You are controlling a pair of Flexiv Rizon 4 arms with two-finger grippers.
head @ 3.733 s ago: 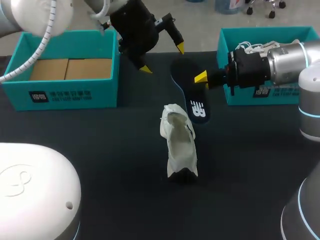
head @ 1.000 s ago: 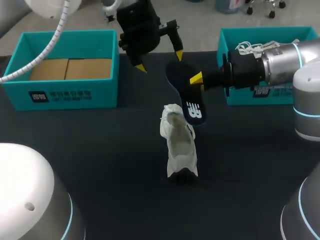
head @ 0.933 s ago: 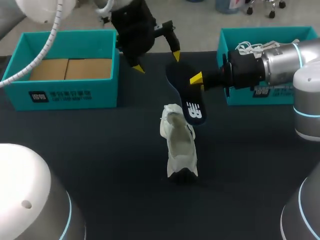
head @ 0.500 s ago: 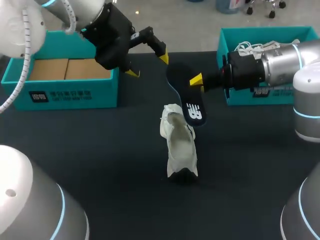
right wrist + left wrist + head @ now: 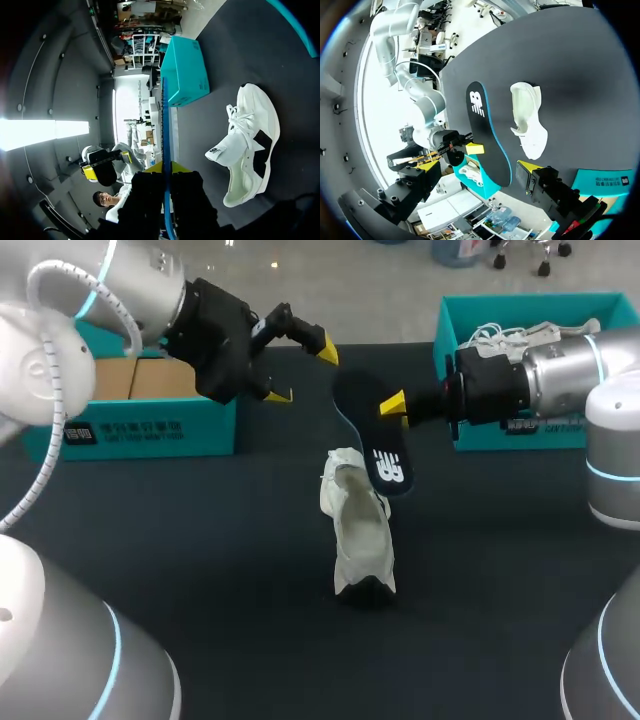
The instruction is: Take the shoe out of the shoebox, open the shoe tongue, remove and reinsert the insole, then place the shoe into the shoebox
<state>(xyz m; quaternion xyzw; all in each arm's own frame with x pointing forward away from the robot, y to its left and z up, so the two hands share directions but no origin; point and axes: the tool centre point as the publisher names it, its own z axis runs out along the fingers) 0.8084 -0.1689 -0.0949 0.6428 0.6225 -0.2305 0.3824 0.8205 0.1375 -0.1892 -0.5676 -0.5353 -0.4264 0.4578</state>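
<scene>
Left gripper (image 5: 300,370) has swung off from over the insole (image 5: 375,435), out toward the left shoebox (image 5: 150,425) at the far left corner of the tabletop (image 5: 200,560). It now hangs just beside that box's inner wall with its fingers spread and nothing between them. Right gripper (image 5: 392,405) has barely shifted and still pinches the insole at its far end. The right wrist view shows the insole edge-on, squeezed between both fingers. The insole is off the tabletop, slanting down from the gripper, with its printed end right over the far end of the shoe (image 5: 360,530); whether it touches the shoe I cannot tell. The shoe has not moved: mid-tabletop, white, standing on its sole, opening facing up. The right shoebox (image 5: 520,298) sits at the far right corner behind the right arm. Meaning, as a judgement: the insole is out and carried by the right arm alone, and the left has cleared away, so the reinsert step looks to be at hand. The shoe is unsupported, so it may slide or tip when the insole pushes in. The return to the shoebox is not yet done.
</scene>
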